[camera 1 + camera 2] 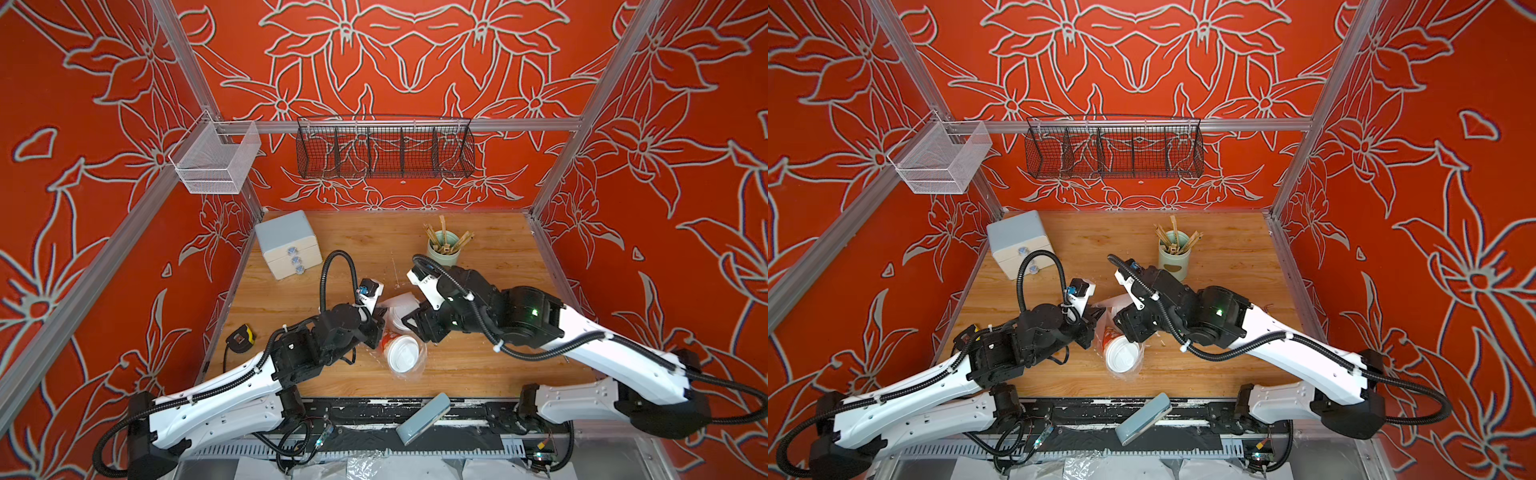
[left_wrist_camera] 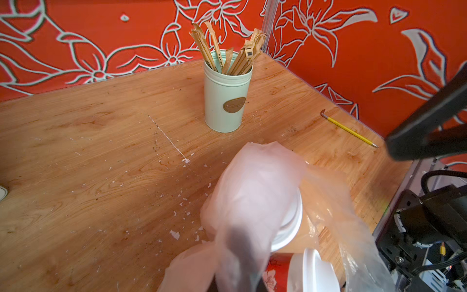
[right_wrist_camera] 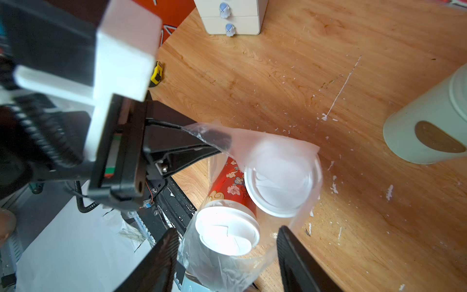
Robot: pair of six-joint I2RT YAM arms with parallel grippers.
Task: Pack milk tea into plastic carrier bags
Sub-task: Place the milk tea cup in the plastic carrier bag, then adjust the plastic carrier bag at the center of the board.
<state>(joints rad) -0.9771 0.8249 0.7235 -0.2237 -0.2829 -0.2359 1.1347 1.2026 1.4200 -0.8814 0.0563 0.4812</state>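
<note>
My left jaws clamp the plastic bag (image 3: 265, 144) rim, holding it up around the red cup (image 3: 227, 231) and cream cup (image 3: 280, 187), while my right jaws stand apart astride its opposite side.

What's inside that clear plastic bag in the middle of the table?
Two lidded paper cups sit in the bag: a red cup and a second cup with film draped over its lid. The second cup's sides and the bag's bottom are covered.
</note>
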